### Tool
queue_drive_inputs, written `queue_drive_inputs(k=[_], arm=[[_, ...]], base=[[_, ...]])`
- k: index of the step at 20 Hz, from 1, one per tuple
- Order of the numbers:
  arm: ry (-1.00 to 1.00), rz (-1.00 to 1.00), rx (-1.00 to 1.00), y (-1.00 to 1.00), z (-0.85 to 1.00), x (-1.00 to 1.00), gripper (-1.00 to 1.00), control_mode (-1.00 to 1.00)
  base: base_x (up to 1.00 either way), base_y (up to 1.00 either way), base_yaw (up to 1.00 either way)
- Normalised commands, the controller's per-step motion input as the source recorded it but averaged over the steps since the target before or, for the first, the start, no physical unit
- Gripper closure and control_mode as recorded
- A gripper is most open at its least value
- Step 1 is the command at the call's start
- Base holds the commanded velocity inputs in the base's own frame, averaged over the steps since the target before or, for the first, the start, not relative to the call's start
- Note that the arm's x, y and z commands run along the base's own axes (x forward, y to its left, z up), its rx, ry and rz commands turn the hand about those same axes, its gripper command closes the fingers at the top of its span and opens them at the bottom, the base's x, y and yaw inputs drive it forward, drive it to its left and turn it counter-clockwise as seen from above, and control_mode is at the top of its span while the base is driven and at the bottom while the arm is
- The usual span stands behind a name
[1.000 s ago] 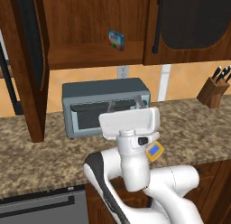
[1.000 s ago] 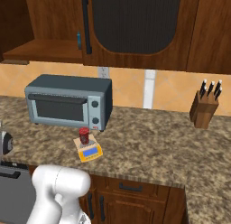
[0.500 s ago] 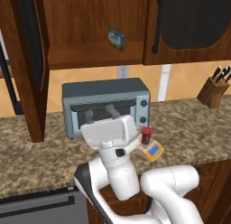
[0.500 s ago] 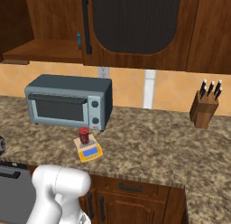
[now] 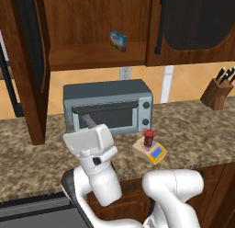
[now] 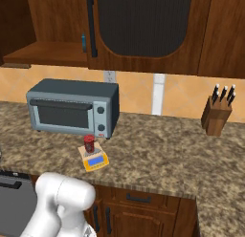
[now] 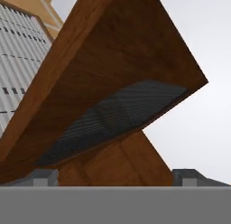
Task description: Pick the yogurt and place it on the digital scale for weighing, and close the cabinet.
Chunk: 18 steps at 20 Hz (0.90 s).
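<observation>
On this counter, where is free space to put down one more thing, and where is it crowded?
Free: the long bare stretch of counter between the toaster oven and the knife block, and the front strip right of the digital scale. Crowded: just in front of the oven, where the scale carries the yogurt.
</observation>
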Motion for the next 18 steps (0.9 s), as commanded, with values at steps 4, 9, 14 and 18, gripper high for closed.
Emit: queue_drive_inputs(k=[4, 9, 14, 18], arm=[[-0.01, -0.02, -0.06, 0.67, -0.22, -0.08, -1.00, -1.00], [0.01, -0.03, -0.03, 0.62, -0.18, -0.02, -1.00, -1.00], [0.00, 0.00, 0.00, 0.32, -0.32, 0.00, -1.00, -1.00], [-0.01, 0.00, -0.01, 0.52, -0.18, -0.01, -1.00, -1.00]], base=[[0.00, 0.00, 0.00], [0.00, 0.00, 0.00], [0.00, 0.00, 0.00], [0.00, 0.00, 0.00]])
